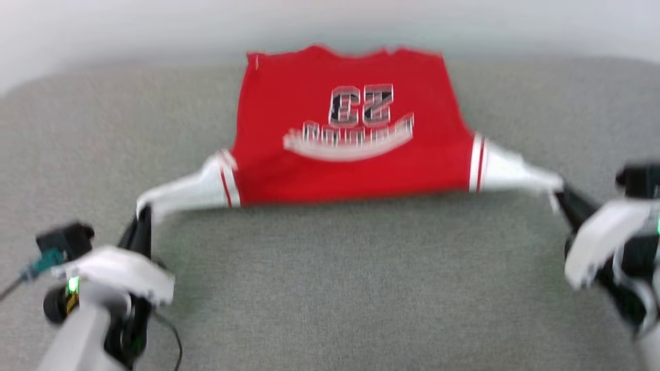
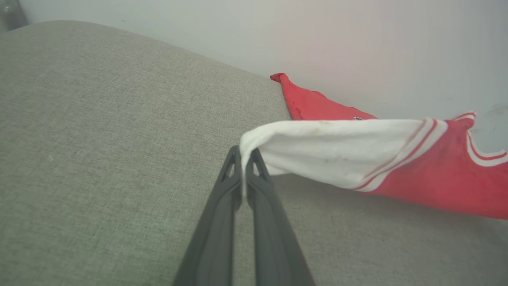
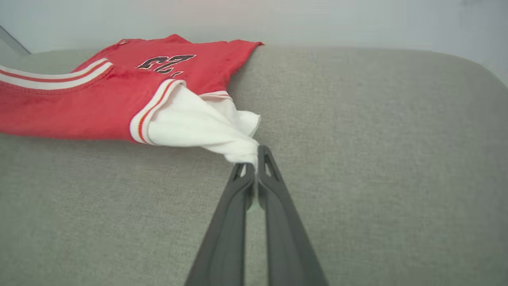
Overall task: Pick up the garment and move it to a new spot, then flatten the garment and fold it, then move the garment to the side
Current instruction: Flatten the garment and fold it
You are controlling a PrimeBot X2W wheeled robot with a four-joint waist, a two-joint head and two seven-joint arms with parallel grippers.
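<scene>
The garment (image 1: 345,165) is red with white sleeves, red-and-white striped trim, black-and-white "23"; the surface (image 1: 361,288) is grey.

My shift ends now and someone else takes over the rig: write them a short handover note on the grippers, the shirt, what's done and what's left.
Left gripper: shut on the garment at one white sleeve tip.
Right gripper: shut on the other sleeve tip.
The garment is stretched between them, print up, its hem lying on the grey fabric surface near the wall.
Done: gripped by both sleeves and spread out.
Left: lay it flat, fold it, move it to the side.
</scene>
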